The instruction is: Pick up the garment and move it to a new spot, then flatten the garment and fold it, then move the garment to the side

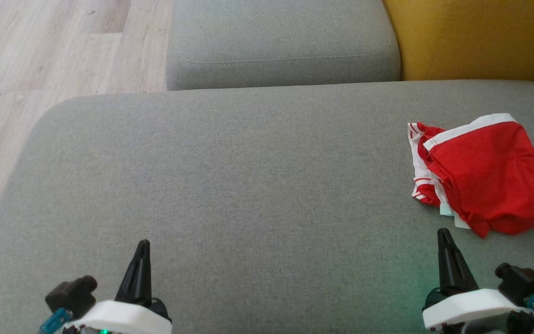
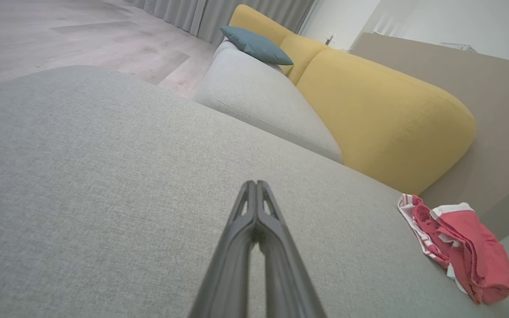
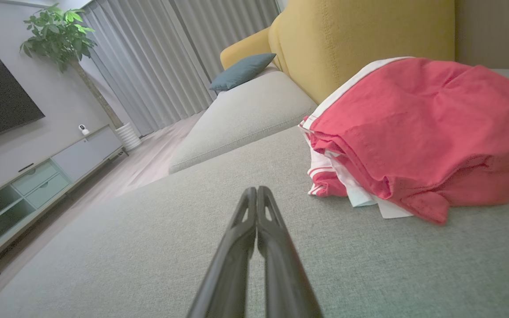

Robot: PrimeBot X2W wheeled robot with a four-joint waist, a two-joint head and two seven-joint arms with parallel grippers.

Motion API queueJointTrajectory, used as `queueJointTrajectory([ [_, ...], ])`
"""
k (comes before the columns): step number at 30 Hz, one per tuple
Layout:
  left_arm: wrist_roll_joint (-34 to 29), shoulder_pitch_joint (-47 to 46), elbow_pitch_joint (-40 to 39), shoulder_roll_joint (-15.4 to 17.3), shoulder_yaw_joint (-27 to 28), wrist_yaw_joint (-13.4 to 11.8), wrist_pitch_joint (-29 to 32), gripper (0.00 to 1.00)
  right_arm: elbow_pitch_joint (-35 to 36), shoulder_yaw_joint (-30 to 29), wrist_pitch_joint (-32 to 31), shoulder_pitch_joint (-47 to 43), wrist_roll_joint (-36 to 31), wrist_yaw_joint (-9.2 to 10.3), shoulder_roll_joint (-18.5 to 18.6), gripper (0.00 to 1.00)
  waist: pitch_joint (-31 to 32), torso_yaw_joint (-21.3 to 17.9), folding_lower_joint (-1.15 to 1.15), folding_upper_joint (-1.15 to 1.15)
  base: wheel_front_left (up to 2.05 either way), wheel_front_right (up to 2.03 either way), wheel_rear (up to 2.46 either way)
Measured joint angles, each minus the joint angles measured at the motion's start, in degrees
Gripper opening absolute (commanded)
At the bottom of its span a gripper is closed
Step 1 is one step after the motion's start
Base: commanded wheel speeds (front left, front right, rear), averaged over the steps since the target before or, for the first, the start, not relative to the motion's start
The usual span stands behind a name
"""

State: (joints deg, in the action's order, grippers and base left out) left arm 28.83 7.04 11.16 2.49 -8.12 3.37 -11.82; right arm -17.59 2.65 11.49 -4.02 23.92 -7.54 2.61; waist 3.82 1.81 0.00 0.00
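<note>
**Red garment lying bunched at the right of a grey sofa seat, both claws clenched and empty**

A red garment [image 1: 489, 176] with white bands and red-and-white striped edging is lying in a loose, rumpled heap, its layers folded unevenly over one another. It is sitting on the far right of a wide grey sofa seat [image 1: 248, 176], near a yellow backrest [image 1: 471, 37].

The right claw [image 1: 443, 232] is hovering low over the seat just in front of the garment, apart from it, with its dark fingers pressed together and gripping nothing. The left claw [image 1: 143, 245] is hovering well away on the left side of the seat, likewise clenched and empty. Both are pointing forward across the fabric.

Beyond the seat, a second grey cushion [image 1: 281, 41] is lying beside a pale wooden floor [image 1: 40, 55].
</note>
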Motion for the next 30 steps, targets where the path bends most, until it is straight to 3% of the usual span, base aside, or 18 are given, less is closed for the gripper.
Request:
queueJointTrajectory([
  [30,17.92,-2.93,1.24,0.10,3.32,0.75,4.76,0.00,0.27,-2.55,-4.47,1.35,19.36,0.00,0.01,0.00,-1.13,-0.51,0.00,0.00,0.00,0.00,0.00],
])
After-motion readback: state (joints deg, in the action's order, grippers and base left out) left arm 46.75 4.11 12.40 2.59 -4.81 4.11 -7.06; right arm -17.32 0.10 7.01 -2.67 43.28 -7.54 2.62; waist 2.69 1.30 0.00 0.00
